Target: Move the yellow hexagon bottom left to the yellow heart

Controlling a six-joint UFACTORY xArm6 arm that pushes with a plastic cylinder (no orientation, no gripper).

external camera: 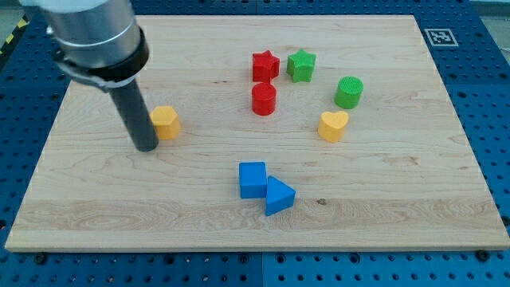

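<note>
Resting near the board's left edge, my tip (147, 147) holds nothing, just left of the yellow hexagon (166, 122); the yellow heart (333, 125) sits well right.

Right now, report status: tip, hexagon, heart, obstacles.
My tip down, touching yellow hexagon's left side. Yellow heart far to view's right. Blue cube and blue triangle near the drop spot.
</note>
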